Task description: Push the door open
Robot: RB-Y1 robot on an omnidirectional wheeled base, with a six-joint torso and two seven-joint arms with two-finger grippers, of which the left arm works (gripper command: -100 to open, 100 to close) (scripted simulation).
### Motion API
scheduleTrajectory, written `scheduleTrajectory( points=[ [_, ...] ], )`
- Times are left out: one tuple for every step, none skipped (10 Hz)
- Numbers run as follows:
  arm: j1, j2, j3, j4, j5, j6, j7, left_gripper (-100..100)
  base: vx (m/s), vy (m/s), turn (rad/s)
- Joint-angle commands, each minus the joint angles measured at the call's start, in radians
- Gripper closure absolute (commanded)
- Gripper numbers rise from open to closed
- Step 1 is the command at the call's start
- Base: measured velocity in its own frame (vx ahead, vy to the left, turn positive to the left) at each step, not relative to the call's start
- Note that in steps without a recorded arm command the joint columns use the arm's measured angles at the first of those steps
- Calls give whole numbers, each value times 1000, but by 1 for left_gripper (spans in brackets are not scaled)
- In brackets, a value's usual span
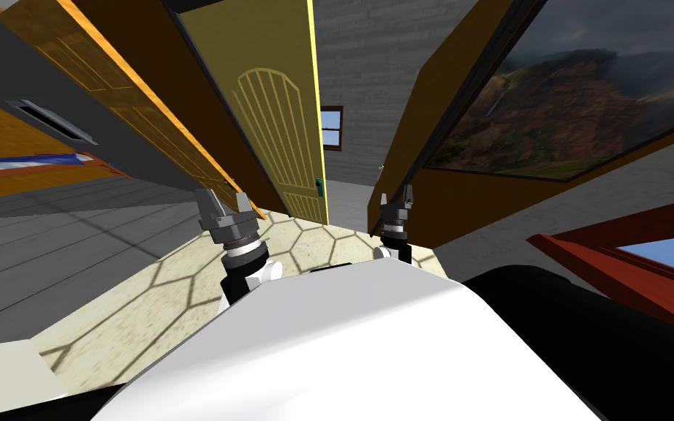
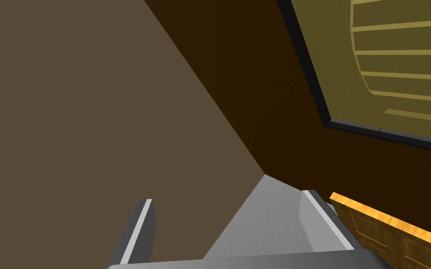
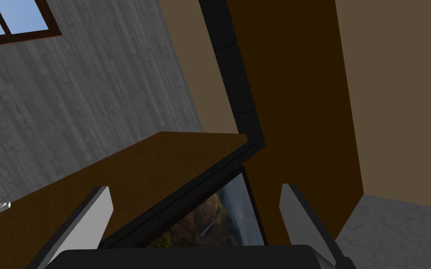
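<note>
Hex-tiled floor (image 1: 182,292) lies open ahead. Yellow door (image 1: 277,124) ahead at centre, upright, long axis vertical, swung ajar with its free edge toward me. A gap separates it from the right brown frame (image 1: 419,131). Left tool (image 1: 223,202) spread near the door's foot; its wrist view shows the arched panel. Right tool (image 1: 395,197) spread beside the frame. Green handle (image 1: 319,186) sits at the free edge.

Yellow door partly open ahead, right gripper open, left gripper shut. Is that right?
Not quite. The left gripper is open, not shut: the left wrist view shows its fingers standing well apart with nothing between them. The rest holds: the yellow door stands partly open ahead, and the right gripper is open.
</note>
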Motion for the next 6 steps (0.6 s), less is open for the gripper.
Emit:
scheduleTrajectory(
  points=[
    [-16, 4, -5, 36, -1, 14, 4, -100, 93, 11, -49],
    [-26, 7, -8, 60, -2, 23, 7, -100, 158, 35, -93],
    [-33, 8, -10, 76, -3, 29, 9, -100, 149, 36, -55],
    [-40, 10, -12, 92, -3, 35, 11, -100, 146, 40, -29],
    [-48, 11, -14, 109, -4, 41, 13, -100, 119, 31, -42],
    [-57, 13, -17, 129, -5, 49, 15, -100, 90, 22, -50]
  ],
)
